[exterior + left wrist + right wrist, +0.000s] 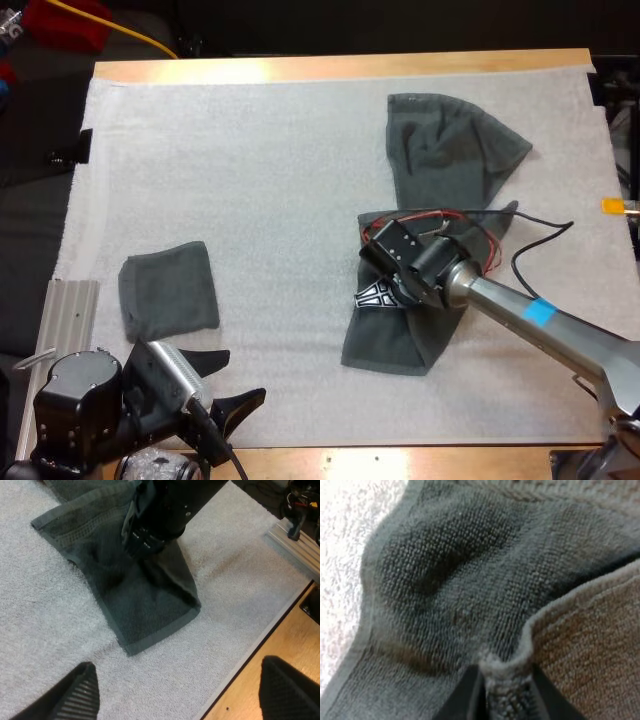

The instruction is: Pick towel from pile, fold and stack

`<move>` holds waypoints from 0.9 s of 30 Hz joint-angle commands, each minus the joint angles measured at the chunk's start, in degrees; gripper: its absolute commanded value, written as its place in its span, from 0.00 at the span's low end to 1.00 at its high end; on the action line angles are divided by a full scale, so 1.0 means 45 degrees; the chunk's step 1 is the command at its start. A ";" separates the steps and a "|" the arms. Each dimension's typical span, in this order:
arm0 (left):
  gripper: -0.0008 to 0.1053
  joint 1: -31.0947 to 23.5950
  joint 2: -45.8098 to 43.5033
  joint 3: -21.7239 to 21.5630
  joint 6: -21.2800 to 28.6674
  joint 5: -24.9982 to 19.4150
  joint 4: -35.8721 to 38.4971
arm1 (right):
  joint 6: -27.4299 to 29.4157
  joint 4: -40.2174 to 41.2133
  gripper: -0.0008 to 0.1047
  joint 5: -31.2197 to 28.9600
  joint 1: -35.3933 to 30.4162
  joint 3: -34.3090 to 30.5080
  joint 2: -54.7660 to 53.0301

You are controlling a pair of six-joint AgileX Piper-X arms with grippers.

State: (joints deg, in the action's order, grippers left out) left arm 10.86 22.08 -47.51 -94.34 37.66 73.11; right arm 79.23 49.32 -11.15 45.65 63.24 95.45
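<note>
Pinching a fold of the towel [390, 345], right hand [383, 296] sat on it; left hand [238, 378] was spread, near folded towel [168, 290].

Soft, even light falls from above on the white mat [260, 170], and shadows on it are faint. Past the far side of the surface [330, 67] all is dark. Close under my right pincer [505, 698] the towel [445, 580] looks dim with a warm brown cast, and the mat beside it washes out pale.
</note>
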 commanded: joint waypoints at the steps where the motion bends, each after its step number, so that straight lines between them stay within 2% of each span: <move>1: 0.62 0.0058 0.0008 -0.0070 -0.0111 0.0150 0.0047 | 0.0136 0.0127 0.15 -0.0099 -0.0030 0.0030 -0.0249; 10: 0.62 0.0058 0.0008 -0.0070 -0.0111 0.0150 0.0047 | 0.0136 0.1447 0.15 -0.0201 -0.0030 0.0030 -0.0932; 15: 0.62 0.0058 0.0008 -0.0070 -0.0111 0.0150 0.0047 | 0.0188 0.2482 0.15 -0.1262 -0.0030 0.0030 -0.1576; 27: 0.62 0.0058 0.0008 -0.0070 -0.0111 0.0150 0.0047 | 0.0428 0.5103 0.15 -0.1785 -0.0030 0.0027 -0.2902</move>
State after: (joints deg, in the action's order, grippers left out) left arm 10.86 22.08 -47.51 -94.34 37.71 73.11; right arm 80.82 70.87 -18.48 45.65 63.24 82.87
